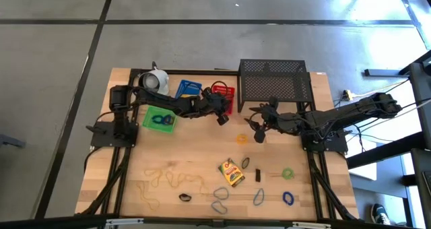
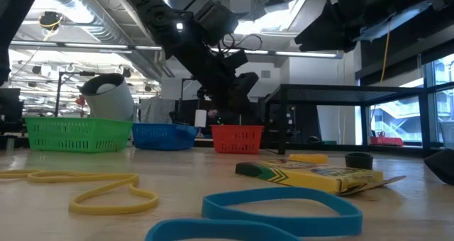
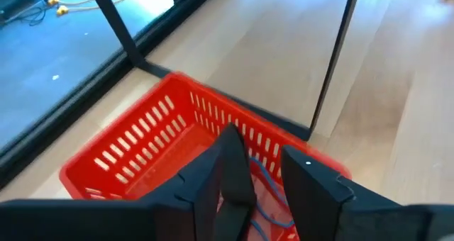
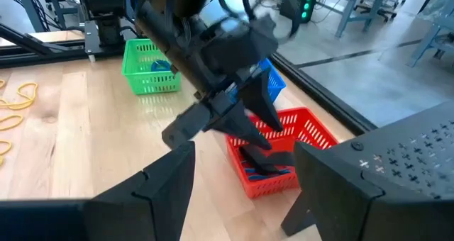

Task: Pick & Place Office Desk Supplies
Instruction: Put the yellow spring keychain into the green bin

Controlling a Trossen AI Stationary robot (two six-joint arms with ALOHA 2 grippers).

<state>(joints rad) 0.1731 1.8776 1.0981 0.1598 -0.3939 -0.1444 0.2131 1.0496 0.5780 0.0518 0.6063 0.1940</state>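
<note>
Hovering over the red basket (image 1: 225,92), the left gripper (image 3: 266,191) has its fingers apart with nothing between them; blue rubber bands (image 3: 268,198) lie inside the basket. The right gripper (image 1: 258,135) waits with its fingers wide, near the black wire-mesh rack (image 1: 273,81). The crayon box (image 1: 231,172) and loose loops lie on the table (image 1: 135,161).
</note>
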